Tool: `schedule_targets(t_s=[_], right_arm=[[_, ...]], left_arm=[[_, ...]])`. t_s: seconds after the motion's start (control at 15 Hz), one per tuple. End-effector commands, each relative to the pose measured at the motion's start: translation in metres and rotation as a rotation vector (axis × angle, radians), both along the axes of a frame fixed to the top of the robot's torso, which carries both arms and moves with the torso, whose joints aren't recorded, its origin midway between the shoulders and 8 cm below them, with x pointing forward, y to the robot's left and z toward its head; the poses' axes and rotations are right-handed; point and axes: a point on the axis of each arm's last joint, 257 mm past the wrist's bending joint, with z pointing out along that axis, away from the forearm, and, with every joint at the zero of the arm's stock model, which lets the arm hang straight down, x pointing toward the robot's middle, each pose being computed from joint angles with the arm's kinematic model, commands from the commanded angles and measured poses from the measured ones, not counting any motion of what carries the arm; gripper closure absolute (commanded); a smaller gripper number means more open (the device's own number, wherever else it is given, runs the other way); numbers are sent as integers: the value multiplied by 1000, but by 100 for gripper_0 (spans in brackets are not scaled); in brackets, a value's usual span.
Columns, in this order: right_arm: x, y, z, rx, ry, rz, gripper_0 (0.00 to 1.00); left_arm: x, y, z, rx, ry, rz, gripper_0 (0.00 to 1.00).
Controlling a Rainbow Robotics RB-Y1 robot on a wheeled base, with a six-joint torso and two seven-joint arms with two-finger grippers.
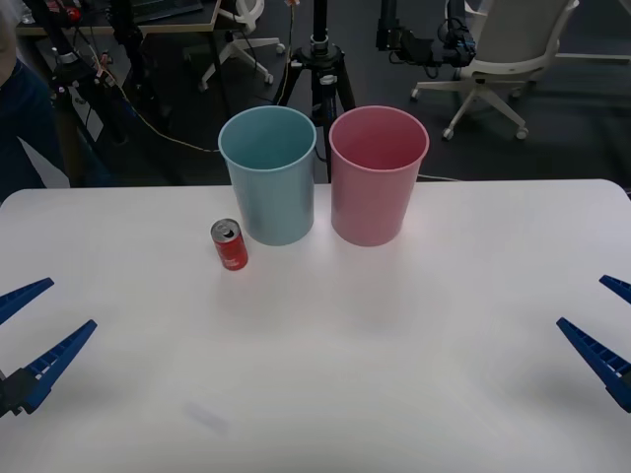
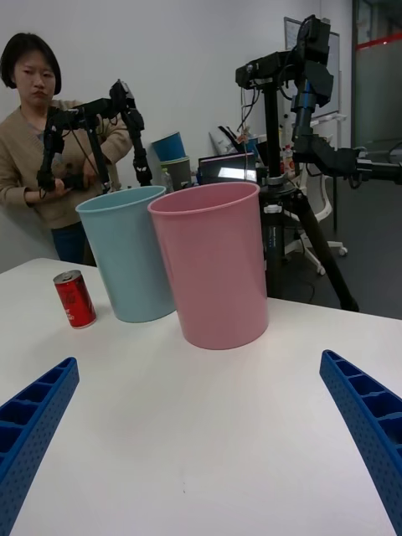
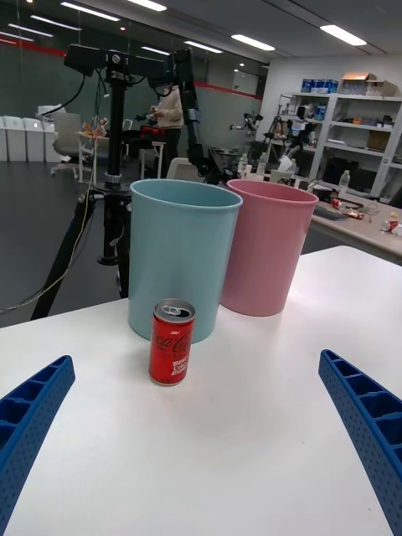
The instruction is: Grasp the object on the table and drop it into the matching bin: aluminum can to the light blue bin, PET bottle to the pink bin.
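Both grippers, left gripper (image 1: pixel 28 330) and right gripper (image 1: pixel 609 320), have blue, ribbed, tapering fingers (image 3: pixel 362 423); the left mounts on black hardware.

The left claw (image 1: pixel 32 330) sits low at the near left edge of the front view, its two blue ribbed fingers (image 1: pixel 59 357) spread wide apart and pointing forward, gripping nothing. The right claw (image 1: pixel 609 325) mirrors it at the near right edge, its fingers (image 1: pixel 592 347) likewise parted and empty. Both hover high above the worktop (image 1: pixel 394 374), well apart.
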Motion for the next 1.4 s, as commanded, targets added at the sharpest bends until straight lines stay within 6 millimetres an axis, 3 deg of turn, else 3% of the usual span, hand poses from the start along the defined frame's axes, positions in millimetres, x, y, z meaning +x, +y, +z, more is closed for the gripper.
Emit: schedule_targets(t_s=[0.07,0.4,0.67,1.07,1.4], right_arm=[[0,0,0,0,0,0,0],[0,0,0,0,0,0,0],[0,0,0,0,0,0,0],[0,0,0,0,0,0,0],[0,0,0,0,0,0,0]], left_arm=[[-2,-2,-3,4,6,-6,0],[-9,-6,-9,25,15,-32,0],[-10,-9,-32,108,-10,-23,0],[14,-34,-81,193,-45,-94,0],[30,-45,-98,209,-28,-110,0]])
